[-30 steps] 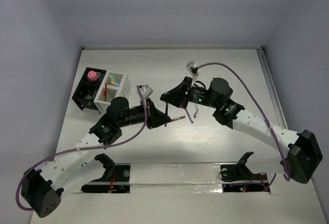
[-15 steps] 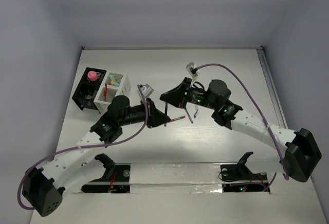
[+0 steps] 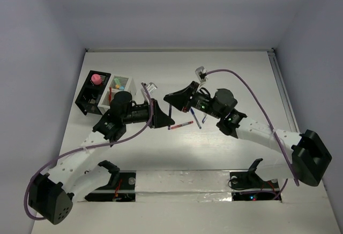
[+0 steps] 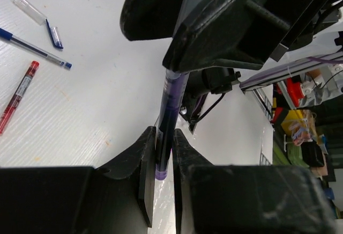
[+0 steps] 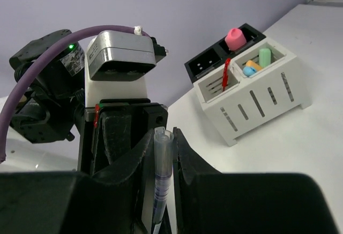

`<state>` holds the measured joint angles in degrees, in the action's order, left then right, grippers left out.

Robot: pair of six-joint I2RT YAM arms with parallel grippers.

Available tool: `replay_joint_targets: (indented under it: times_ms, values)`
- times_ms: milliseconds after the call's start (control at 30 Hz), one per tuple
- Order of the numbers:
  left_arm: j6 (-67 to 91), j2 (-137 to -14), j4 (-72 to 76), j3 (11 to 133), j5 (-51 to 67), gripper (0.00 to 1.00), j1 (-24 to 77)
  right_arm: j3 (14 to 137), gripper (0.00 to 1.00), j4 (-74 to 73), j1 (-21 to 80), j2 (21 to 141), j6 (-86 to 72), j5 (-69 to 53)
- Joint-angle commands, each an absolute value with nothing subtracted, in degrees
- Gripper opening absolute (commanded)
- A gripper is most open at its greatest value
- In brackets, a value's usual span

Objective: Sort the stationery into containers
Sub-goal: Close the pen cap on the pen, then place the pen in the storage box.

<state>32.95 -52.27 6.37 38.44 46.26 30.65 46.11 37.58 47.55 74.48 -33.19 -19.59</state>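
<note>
Your left fingers [image 4: 153, 145] are clamping shut on a purple pen [image 4: 170, 100]. Your right fingers [image 5: 147, 151] are gripping the same pen at its clear-tipped end, so both arms are meeting over mid-desk [image 3: 230, 67]. A red pen [image 3: 186, 123] is lying at 3 o'clock from the left fingers. A blue pen [image 3: 197, 120] is lying just beside it, again at 3 o'clock, with a clear cap [image 4: 32, 13] near them. The black box [image 3: 88, 102] and white box [image 3: 130, 90] are sitting touching at the desk's 10 o'clock. A pink piece [image 3: 96, 78] is standing in the black box. The white box is holding a second red pen [image 5: 226, 73] upright in one compartment. The other compartment is holding a mint bit [image 5: 265, 57], blue bit [image 5: 248, 71] and orange bit [image 5: 255, 65].
</note>
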Motion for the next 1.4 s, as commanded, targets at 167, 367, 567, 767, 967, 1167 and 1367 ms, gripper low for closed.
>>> replay_joint_targets:
  times_ms: [167,367,567,767,967,1167,1367]
  values:
    - [36.9,-48.0,26.3,43.3,37.1,0.00,27.2,45.6,0.00,22.8,50.8,75.2,-33.9,-22.3]
    - [34.3,-46.5,20.7,38.8,33.8,0.35,27.2,50.4,0.00,26.6,49.6,76.7,-39.7,-17.2]
    - [30.6,-44.9,15.3,37.4,30.5,0.78,27.2,53.6,0.00,32.9,46.1,80.1,-44.3,-11.7]
    - [25.8,-40.4,4.7,40.0,24.7,0.99,27.2,61.4,0.00,36.2,43.9,88.8,-45.4,-9.3]
    - [19.3,-33.6,-5.7,45.6,9.2,0.99,27.2,72.1,0.00,40.4,43.2,101.5,-45.7,-13.4]
    - [13.9,-29.0,-4.9,49.0,-1.3,0.99,27.2,87.9,0.00,43.1,45.2,113.6,-44.8,-15.9]
    - [12.7,-26.7,-2.1,45.5,-5.4,0.99,27.2,104.0,0.00,38.3,48.7,126.0,-38.8,-14.5]
